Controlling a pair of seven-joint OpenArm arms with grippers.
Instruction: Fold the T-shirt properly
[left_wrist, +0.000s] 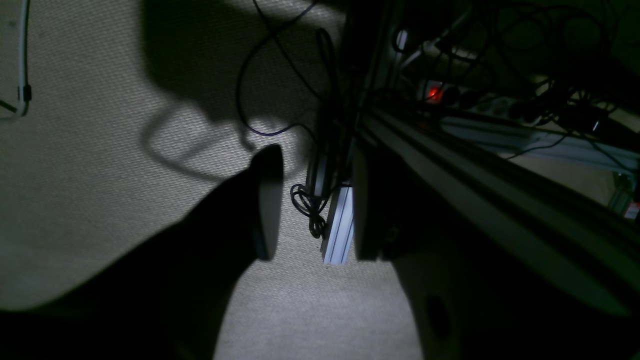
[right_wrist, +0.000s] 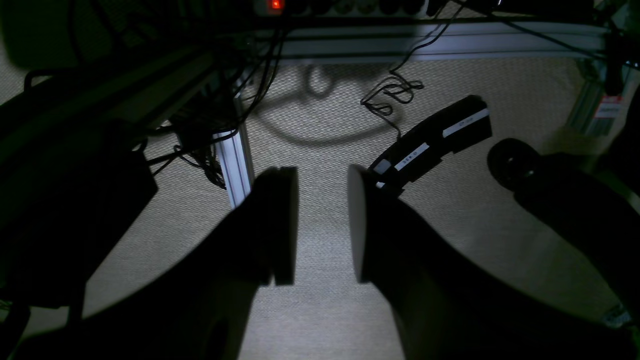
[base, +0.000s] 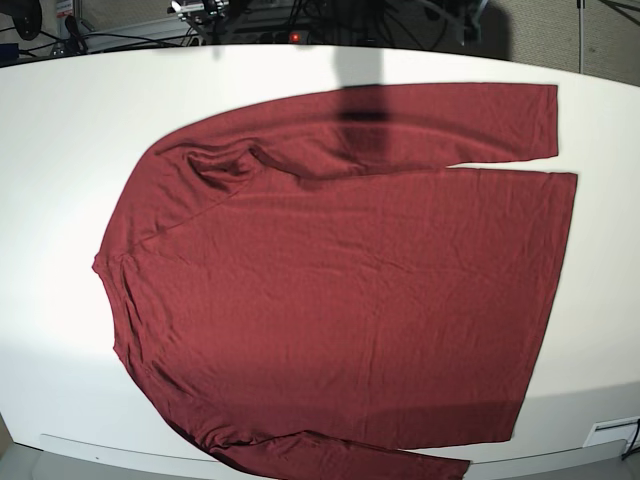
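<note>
Right now the T-shirt (base: 340, 280) lies spread out flat on the white table (base: 60, 110). It is dark red, plain, and has long sleeves. Its neck end points to the left side of the base view and its bottom hem is on the right side. One sleeve (base: 400, 120) lies along the far edge of the body, stretched toward the right. The other sleeve runs along the near edge of the table and is cut off by the bottom of the picture. There are some small wrinkles near the far shoulder. A dark shadow falls across the far sleeve. No arm shows in the base view.

Both wrist cameras look down at a pale woven floor, not at the shirt. The right gripper (right_wrist: 322, 225) hangs over the carpet (right_wrist: 320, 310). Its two dark fingers stand apart with a clear gap, and nothing is between them. Near it are a silver metal leg (right_wrist: 235, 165), tangled black cables (right_wrist: 390, 92), and a power strip with a red light (right_wrist: 275, 5).

The left gripper (left_wrist: 312, 205) also hangs over the carpet. Both fingers can be seen, there is a gap and nothing is held. Beside it runs a metal frame rail (left_wrist: 450, 165).
</note>
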